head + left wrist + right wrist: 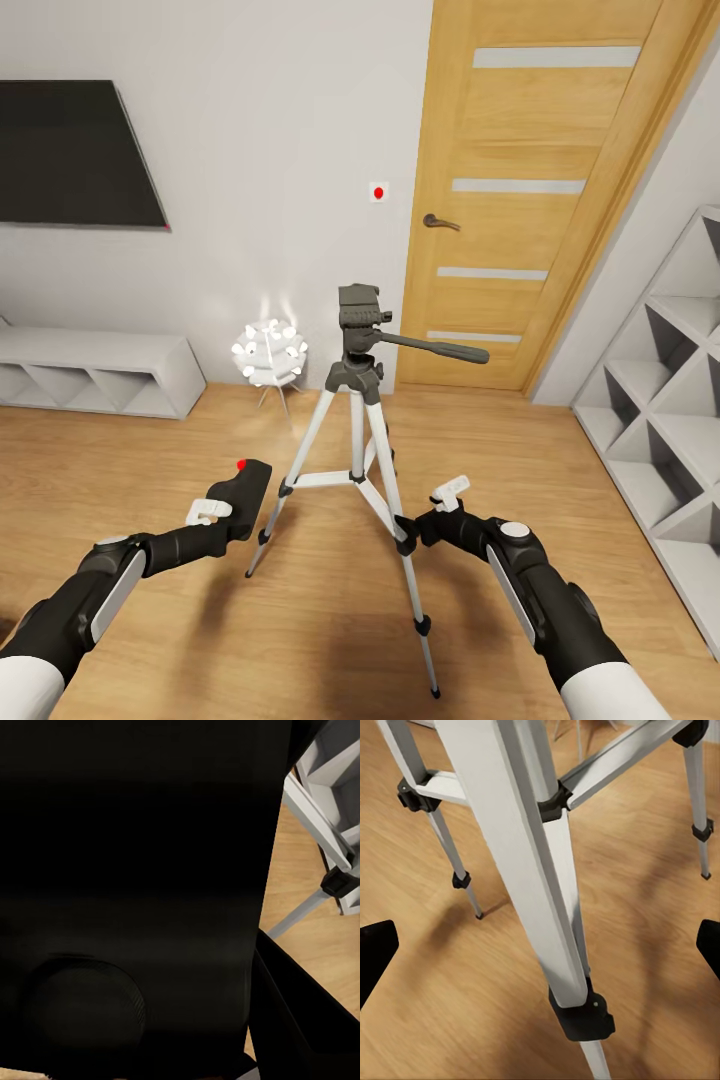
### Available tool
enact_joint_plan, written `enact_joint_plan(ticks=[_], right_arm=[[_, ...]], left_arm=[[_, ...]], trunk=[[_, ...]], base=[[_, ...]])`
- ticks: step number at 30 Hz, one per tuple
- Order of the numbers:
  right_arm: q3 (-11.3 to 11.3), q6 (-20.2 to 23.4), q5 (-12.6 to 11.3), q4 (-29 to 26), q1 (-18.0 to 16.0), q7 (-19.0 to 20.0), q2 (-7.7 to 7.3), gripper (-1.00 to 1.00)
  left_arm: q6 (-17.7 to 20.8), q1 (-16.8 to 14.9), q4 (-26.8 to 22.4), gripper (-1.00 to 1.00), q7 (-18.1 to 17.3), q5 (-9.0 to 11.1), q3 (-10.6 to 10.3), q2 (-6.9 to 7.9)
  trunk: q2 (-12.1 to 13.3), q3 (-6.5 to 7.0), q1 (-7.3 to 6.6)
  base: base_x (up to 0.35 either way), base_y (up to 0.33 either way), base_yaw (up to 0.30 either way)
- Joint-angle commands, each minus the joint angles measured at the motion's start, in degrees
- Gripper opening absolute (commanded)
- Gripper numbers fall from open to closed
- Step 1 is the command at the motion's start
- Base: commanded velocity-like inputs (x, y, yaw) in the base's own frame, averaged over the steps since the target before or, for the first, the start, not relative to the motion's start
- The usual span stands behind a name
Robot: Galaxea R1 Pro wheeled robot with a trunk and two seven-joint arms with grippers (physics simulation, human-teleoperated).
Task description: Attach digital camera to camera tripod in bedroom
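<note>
The camera tripod [357, 440] stands on the floor [330, 620] in the middle, the door [520, 190] behind it and the spiky lamp [268, 352] behind to its left. The left claw [222, 510] holds the digital camera [243, 488] left of the tripod's legs; the right claw [425, 515] sits against the near leg. Cube shelves [660, 400] line the right wall.

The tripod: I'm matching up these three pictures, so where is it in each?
Head view: tripod at centre, on the wood floor.
Left wrist view: a pale leg at the edge, beside the black camera.
Right wrist view: legs up close.
Shared landmark: the black leg joints.
</note>
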Motion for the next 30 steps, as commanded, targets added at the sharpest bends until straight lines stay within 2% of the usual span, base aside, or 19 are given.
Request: enact_joint_plan(ticks=[1, 11, 15, 22, 30], right_arm=[[0.0, 0.2, 0.2, -0.1, 0.0, 0.2, -0.04, 1.00], [0.1, 0.0, 0.1, 0.5, 0.0, 0.2, 0.12, 1.00], [0.1, -0.5, 0.1, 1.8, 0.0, 0.3, 0.81, 1.00], [0.1, -1.0, 0.3, 2.5, 0.0, 0.5, 1.18, 1.00], [0.1, -3.1, 0.6, 6.3, 0.0, -0.2, 3.11, 1.00]], left_arm=[[0.4, 0.0, 0.0, -1.00, 0.0, 0.5, -0.1, 0.07], [0.4, -0.1, 0.3, -1.00, 0.0, 0.5, -0.1, 0.74], [0.3, -0.1, 0.5, -1.00, 0.0, 0.5, -0.2, 0.87], [0.3, -0.1, 0.3, -1.00, -0.1, 0.6, -0.2, 0.87], [0.3, -0.1, 0.0, -1.00, -0.1, 0.6, -0.2, 0.74]], trunk=[[-0.1, -0.10, 0.03], [-0.1, -0.10, 0.03], [-0.1, -0.10, 0.03], [-0.1, -0.10, 0.03], [-0.1, -0.10, 0.03]], base=[[0.000, 0.000, 0.000], [0.000, 0.000, 0.000], [0.000, 0.000, 0.000], [0.000, 0.000, 0.000], [0.000, 0.000, 0.000]])
